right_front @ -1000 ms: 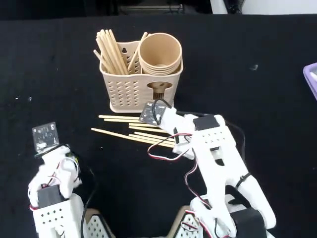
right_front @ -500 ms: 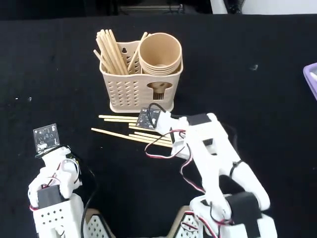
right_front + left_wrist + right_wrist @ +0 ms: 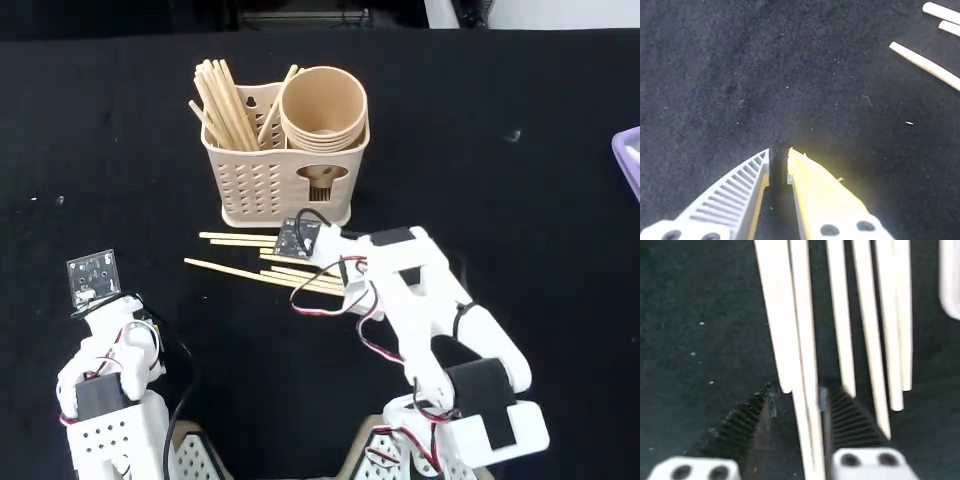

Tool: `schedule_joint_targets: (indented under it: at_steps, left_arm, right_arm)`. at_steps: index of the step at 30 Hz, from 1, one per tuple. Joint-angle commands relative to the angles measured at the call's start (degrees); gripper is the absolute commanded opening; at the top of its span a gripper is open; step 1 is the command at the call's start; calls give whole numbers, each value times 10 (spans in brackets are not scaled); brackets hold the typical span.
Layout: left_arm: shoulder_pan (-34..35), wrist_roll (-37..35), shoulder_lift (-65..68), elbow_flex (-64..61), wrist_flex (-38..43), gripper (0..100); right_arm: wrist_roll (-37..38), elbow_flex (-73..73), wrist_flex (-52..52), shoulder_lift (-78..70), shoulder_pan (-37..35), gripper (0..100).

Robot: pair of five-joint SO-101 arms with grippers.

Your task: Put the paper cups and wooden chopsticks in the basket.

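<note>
The beige basket (image 3: 262, 186) stands at the back of the table. Nested paper cups (image 3: 323, 106) fill its right compartment and a bundle of wooden chopsticks (image 3: 224, 103) leans in its left one. Several loose chopsticks (image 3: 248, 256) lie on the black cloth just in front of it. My right arm (image 3: 405, 272) bends over their right ends. In the right wrist view my right gripper (image 3: 800, 390) is open and low, straddling at least two chopsticks with others (image 3: 867, 315) beside them. My left gripper (image 3: 777, 151) is shut and empty over bare cloth, with chopstick ends (image 3: 925, 65) farther off.
A purple container (image 3: 628, 152) pokes in at the right edge of the table. My left arm (image 3: 105, 350) sits folded at the front left. Bare black cloth lies to the left and right of the basket.
My right arm has swung a little to the left and dropped lower over the loose chopsticks. The left arm, basket, cups and chopsticks have stayed put.
</note>
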State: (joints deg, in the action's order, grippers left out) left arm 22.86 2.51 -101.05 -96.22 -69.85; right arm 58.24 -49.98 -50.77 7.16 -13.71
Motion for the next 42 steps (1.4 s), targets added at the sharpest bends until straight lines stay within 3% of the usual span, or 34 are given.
schedule_joint_targets:
  at_steps: [1,12,22,25,31,42]
  left_arm:
    - [6,0,-7,-14,-4,71]
    - [6,0,-7,-14,-4,71]
    - [6,0,-7,-14,-4,71]
    - [6,0,-7,-14,-4,71]
    - [6,0,-7,-14,-4,71]
    - [6,0,-7,-14,-4,71]
  right_arm:
    - [7,-8,-25,-3,-10,10]
    - [4,-8,-30,28,-6,10]
    - [4,-22,-158,180,-10,13]
    - [-13,-46,-143,180,-26,23]
    - [-49,-84,-91,179,-58,176]
    - [-98,-56,-80,179,-113,162]
